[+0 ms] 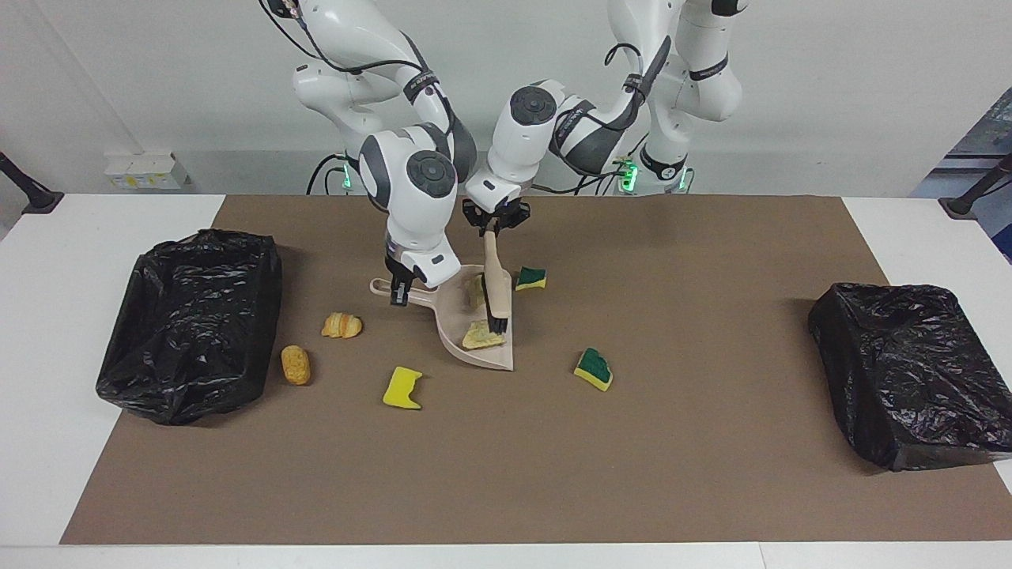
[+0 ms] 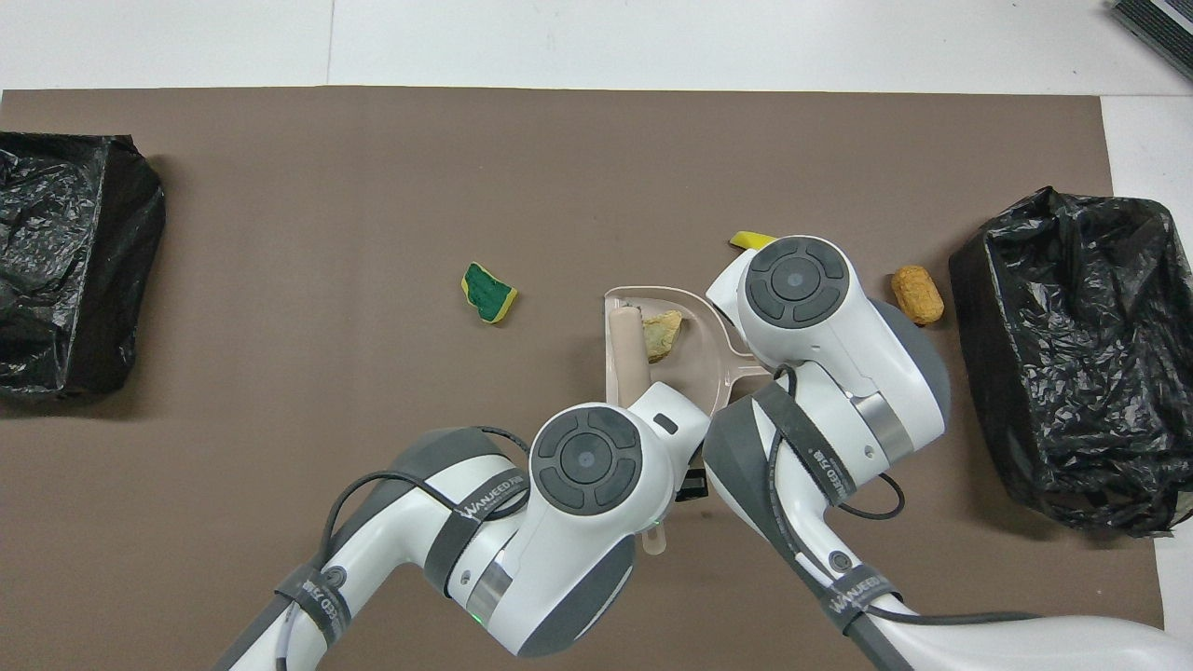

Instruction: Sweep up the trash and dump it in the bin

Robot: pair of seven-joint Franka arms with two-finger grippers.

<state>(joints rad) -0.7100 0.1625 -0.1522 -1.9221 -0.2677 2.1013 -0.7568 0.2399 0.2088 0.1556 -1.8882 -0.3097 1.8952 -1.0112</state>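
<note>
My right gripper (image 1: pixel 401 292) is shut on the handle of the beige dustpan (image 1: pixel 490 357), which rests on the brown mat. Over the pan, my left gripper (image 1: pixel 493 229) is shut on the beige brush (image 1: pixel 496 278), whose dark bristles stand inside it. Two tan trash pieces (image 1: pixel 482 337) lie in the pan beside the bristles; the overhead view shows one piece (image 2: pixel 662 334) next to the brush handle (image 2: pixel 626 349). A green-topped sponge (image 1: pixel 530 278) lies just outside the pan's mouth. Both grippers are hidden under their hands in the overhead view.
Loose on the mat are a green sponge (image 1: pixel 593 369), a yellow sponge (image 1: pixel 402 388), a croissant (image 1: pixel 341 325) and a bread piece (image 1: pixel 296 364). Black-bagged bins stand at the right arm's end (image 1: pixel 194 320) and the left arm's end (image 1: pixel 909 371).
</note>
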